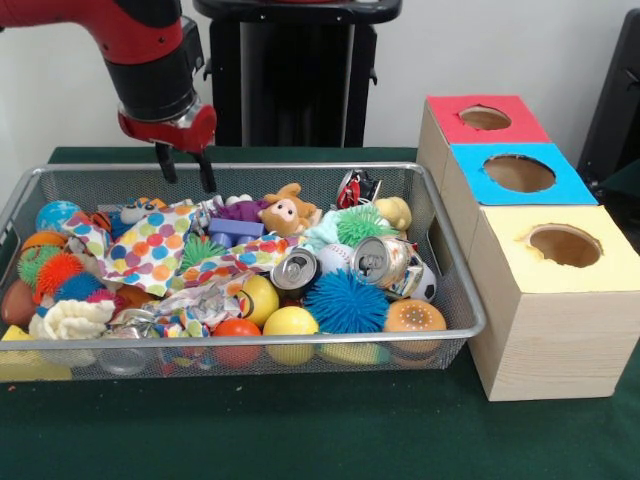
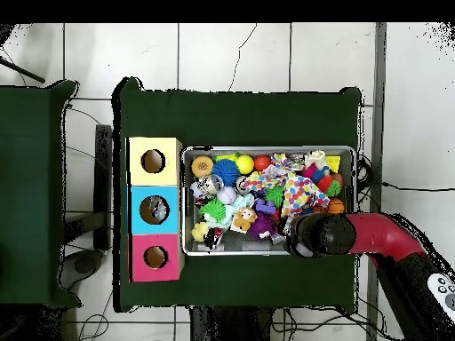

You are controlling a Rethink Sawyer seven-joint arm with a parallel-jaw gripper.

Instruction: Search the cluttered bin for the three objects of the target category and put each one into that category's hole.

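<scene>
The table [image 1: 300,440] is covered in dark green cloth, and nothing on it carries writing that can be read; the cans show bare metal tops, and one also its printed side.

The arm [image 1: 140,45], red and black, comes down at the bin's far left corner. In the overhead view it reaches in from the bin's right side along the near edge.

The bin [image 1: 440,260], a silver wire mesh tray, is packed with toys and scraps.

Just right of it stand three wooden boxes in a row, each with a round hole on top: a yellow box [image 1: 600,300] nearest, a blue box [image 1: 565,185] in the middle, and a red box [image 1: 450,125] farthest.

The gripper [image 1: 186,172] hangs just above the bin's far rim, its two dark fingers pointing down, spread apart and holding nothing.

Below and right of it lies a polka-dot cloth [image 1: 150,250]. A blue spiky ball [image 1: 345,300] sits toward the bin's front right, well apart from the gripper. Two cans [image 1: 385,262] lie tilted near it, with a yellow ball [image 1: 290,322] at the front wall and a plush animal [image 1: 288,212] near the far wall.
</scene>
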